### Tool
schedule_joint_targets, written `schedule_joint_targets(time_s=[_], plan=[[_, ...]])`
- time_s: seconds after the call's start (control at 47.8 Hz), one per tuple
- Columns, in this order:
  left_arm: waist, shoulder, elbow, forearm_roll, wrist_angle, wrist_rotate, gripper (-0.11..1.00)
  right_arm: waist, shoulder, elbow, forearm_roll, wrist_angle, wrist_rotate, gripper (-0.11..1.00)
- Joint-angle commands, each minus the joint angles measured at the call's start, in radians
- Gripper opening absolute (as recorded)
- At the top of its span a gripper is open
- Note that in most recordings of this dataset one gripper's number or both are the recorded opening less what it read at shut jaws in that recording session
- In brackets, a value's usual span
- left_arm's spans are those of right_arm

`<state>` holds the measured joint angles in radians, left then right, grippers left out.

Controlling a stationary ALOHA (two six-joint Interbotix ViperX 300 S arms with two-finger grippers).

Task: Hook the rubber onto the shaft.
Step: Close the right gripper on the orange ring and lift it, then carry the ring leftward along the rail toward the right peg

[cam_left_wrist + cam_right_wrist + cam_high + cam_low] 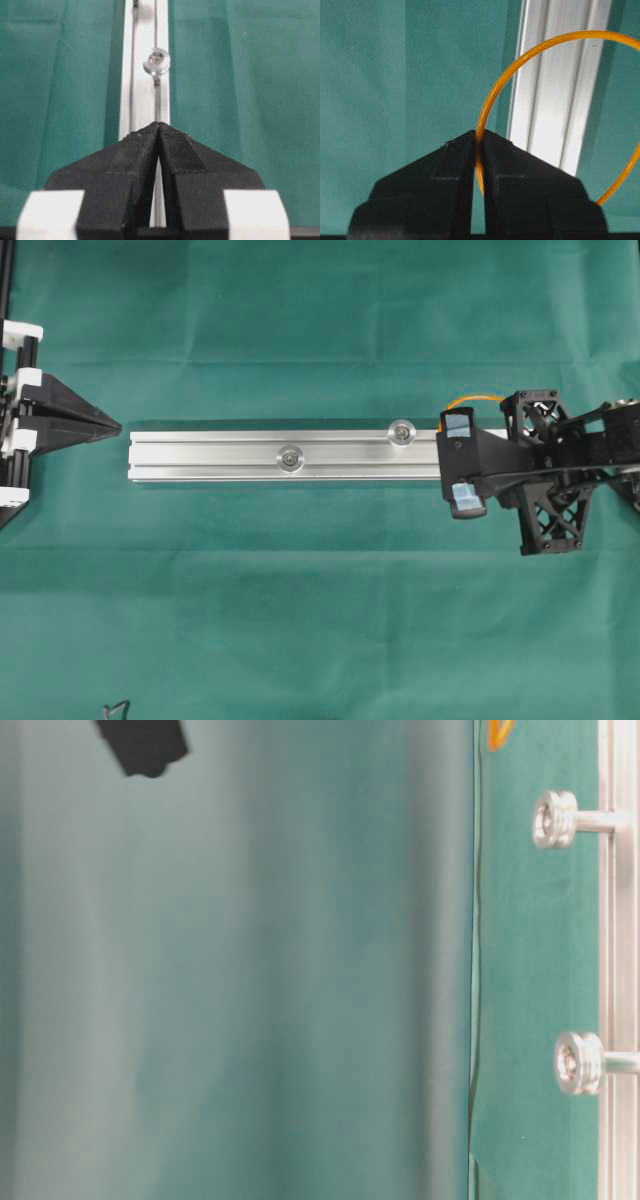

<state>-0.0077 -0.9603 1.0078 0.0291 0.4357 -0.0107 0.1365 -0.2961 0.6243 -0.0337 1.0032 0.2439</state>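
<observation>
We see a silver aluminium rail (285, 456) lying lengthwise on the table (300, 620), which is covered with a green cloth. Two round-headed shafts stand on the rail: the near-centre shaft (290, 457) and the second shaft (402, 431), which sits closer to the right gripper (479, 134). Nothing stands between the two shafts, and both heads are bare.

The right gripper is above the right end of the rail, and its jaws are pressed together on the rubber (492, 100). In the right wrist view, the orange loop rises from between the fingertips and arcs out over the rail, with the rail blurred behind it. The loop is not around either shaft and is well apart from the second shaft.

The left gripper (112, 426) rests just off the left end of the rail. Its jaws meet at the tips with nothing between them. In the left wrist view it points straight along the rail toward the near-centre shaft.

In the overhead view, the right arm covers the right end of the rail, and only a short orange arc of the rubber shows above the gripper. The right wrist view cuts off the right side of the loop. The table-level view is mostly blurred green cloth; it shows both shafts in profile, one edge of the rail and a small orange fragment at the top. A small dark object (117, 709) at the bottom edge of the overhead view is too small to identify.
</observation>
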Motion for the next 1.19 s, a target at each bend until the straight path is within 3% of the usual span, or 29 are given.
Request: schedule_joint_targets(time_s=[0.0,0.251,0.816,1.172], plan=[[-0.002,0.006,-0.029,0.003,-0.006,0.002,0.0,0.002,-0.028,-0.048,-0.008,0.031,0.002,0.07],[-0.003,0.006,-0.029,0.002,-0.006,0.002,0.0,0.002,-0.035,-0.092,-0.011,0.097,0.002,0.07],[-0.002,0.006,-0.029,0.002,-0.006,0.002,0.0,0.002,-0.029,-0.1,-0.014,0.094,0.0,0.07],[-0.002,0.006,-0.031,0.002,-0.006,0.002,0.0,0.002,0.054,-0.176,-0.043,0.078,-0.006,0.07]])
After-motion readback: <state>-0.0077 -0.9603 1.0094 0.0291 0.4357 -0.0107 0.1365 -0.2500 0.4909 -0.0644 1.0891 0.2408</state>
